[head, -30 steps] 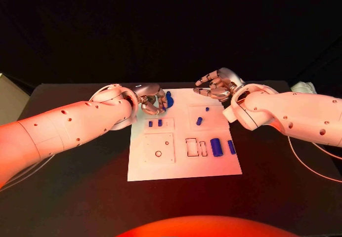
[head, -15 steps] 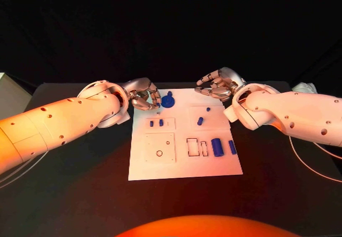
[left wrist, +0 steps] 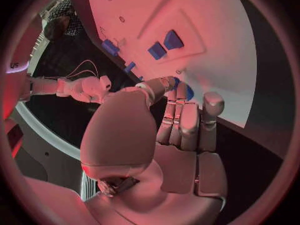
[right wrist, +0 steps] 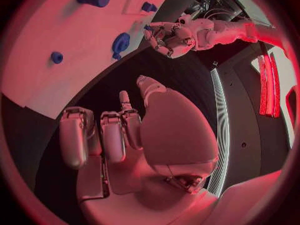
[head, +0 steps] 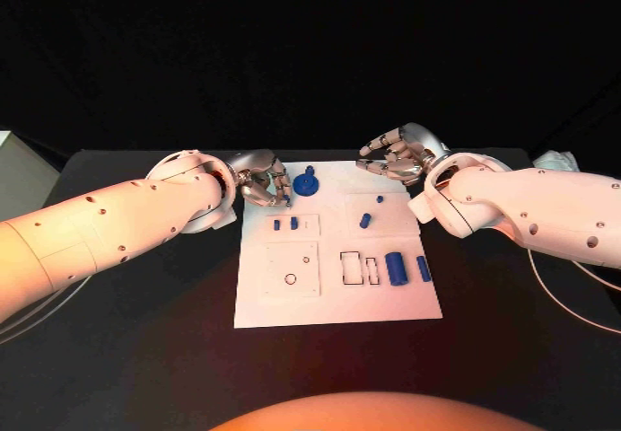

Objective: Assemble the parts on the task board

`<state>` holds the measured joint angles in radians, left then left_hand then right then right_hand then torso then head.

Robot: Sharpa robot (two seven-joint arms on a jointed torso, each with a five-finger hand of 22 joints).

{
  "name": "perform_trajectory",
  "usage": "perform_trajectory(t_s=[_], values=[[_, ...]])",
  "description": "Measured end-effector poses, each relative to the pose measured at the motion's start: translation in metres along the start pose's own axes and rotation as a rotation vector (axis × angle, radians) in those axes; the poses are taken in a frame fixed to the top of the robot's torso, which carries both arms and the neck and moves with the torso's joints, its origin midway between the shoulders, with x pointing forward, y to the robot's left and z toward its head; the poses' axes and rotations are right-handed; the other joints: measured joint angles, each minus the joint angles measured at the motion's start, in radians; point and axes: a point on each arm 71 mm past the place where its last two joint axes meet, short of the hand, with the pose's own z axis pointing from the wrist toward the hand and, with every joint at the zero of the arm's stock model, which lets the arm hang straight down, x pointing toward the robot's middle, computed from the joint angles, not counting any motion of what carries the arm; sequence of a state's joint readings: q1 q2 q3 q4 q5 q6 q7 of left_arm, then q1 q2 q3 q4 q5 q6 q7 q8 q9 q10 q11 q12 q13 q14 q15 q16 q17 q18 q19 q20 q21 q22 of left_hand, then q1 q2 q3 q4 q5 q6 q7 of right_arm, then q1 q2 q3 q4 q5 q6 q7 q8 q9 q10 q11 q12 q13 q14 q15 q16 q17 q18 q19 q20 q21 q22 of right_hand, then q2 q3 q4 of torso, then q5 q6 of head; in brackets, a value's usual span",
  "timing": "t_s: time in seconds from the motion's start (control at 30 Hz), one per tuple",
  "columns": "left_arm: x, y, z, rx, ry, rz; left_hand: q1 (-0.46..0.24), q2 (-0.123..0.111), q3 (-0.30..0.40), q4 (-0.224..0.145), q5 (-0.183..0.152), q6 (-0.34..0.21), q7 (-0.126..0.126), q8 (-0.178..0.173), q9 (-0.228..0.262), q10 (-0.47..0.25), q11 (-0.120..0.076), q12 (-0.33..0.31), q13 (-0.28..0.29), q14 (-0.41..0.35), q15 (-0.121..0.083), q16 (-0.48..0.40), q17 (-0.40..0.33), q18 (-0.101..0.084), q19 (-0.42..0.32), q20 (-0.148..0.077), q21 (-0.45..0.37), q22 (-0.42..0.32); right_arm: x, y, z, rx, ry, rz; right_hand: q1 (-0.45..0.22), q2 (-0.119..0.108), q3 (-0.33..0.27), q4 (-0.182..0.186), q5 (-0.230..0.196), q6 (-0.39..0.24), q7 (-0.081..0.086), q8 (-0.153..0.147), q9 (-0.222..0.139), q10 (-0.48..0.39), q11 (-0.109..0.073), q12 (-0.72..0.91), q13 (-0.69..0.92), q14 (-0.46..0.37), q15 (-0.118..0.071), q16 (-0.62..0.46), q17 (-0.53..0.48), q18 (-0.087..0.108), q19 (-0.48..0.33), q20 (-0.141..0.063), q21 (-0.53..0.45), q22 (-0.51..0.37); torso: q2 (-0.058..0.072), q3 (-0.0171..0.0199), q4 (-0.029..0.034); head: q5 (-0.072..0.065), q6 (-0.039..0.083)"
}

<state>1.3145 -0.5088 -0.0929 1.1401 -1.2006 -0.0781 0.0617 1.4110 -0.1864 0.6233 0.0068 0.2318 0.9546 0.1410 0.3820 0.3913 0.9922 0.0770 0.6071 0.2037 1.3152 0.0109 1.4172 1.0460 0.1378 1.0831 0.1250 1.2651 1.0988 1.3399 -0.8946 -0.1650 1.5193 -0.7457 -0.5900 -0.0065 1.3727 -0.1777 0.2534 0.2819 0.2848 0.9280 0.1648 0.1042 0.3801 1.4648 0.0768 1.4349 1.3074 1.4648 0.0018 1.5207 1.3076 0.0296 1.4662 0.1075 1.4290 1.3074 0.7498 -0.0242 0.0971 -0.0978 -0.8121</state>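
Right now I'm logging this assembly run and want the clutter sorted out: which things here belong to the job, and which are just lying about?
Belong to the job:
- task board
- round blue part at the board's far edge
- large blue cylinder
- small blue parts
- left hand and right hand, the left holding a small blue part

Lying about:
- pale object at the table's far right corner
- cable under the right arm

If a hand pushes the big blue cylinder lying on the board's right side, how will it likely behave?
The big blue cylinder lies on its round side, so a sideways push would probably roll it across the flat white board. It looks solid and stiff, likely light. Its smooth surface may slip between fingers.
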Motion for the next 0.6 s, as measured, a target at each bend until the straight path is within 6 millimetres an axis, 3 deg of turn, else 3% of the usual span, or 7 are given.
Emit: perform_trajectory(t_s=[0.6], values=[[0.0080,0.0020,0.0041,-0.009,0.030,0.019,-0.001,-0.001,0.000,0.000,0.000,0.000,0.000,-0.003,0.000,0.004,-0.004,0.000,0.000,0.000,0.000,0.000,0.002,0.000,0.000,0.000,0.000,0.003,0.0001,0.0000,-0.0001,0.000,0.000,0.000,0.000,0.000,0.000,0.000,0.000,0.000,0.000,0.000,0.000,0.000,0.000,0.000,0.000,0.000,0.000,0.000,0.000,0.000,0.000,0.000,0.000,0.001,0.000,0.0012,0.0004,-0.002,-0.006]])
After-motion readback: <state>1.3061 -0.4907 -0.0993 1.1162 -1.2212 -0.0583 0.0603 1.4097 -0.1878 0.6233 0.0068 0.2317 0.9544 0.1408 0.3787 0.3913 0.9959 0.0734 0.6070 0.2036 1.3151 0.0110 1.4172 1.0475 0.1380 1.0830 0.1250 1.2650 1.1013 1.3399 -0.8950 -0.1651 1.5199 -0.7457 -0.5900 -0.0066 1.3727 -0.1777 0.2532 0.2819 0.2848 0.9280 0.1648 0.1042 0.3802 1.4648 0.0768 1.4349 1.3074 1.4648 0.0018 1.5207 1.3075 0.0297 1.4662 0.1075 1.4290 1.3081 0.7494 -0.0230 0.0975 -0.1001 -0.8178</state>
